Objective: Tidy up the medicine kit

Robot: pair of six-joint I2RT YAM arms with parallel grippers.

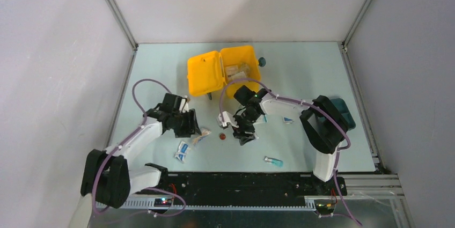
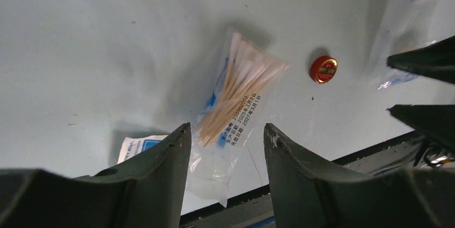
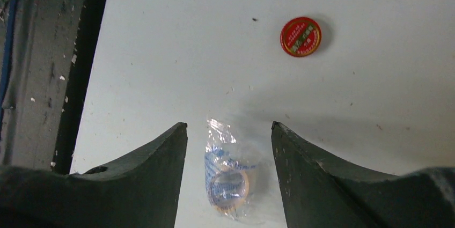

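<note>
Quick count of what's out. One medicine kit (image 1: 204, 75), the yellow box, sits at the back middle of the table with its lid flopped open to the left. There's some stuff in the base but I can't make out what.

One little red round tin (image 3: 300, 36) lies on the table between the two grippers. One clear bag of cotton swabs (image 2: 236, 94), one clear bag with a tape roll (image 3: 229, 182) in it, and one small tube with a teal cap (image 1: 273, 161) near the front edge.

Sachets (image 1: 182, 152): two just beside the left arm's end, and what looks like two more by the right forearm. They're tiny from above, so don't quote me. One dark teal tray (image 1: 347, 114) is at the right edge, mostly hidden behind the right arm.

Two arms, obviously. The left gripper (image 2: 225, 129) has its jaws partway open and straddles the near end of the swab bag, with no squeeze on it that I can see. The right gripper (image 3: 229, 126) is the same story: jaws apart, with the tape-roll bag lying between them on the table, not pinched.

The surface is a pale blue-green tabletop (image 1: 300, 72), a bit scuffed and speckled up close. Plain white walls on three sides with metal struts in the corners, and a black rail (image 1: 241, 182) along the near edge where the arms are bolted.
</note>
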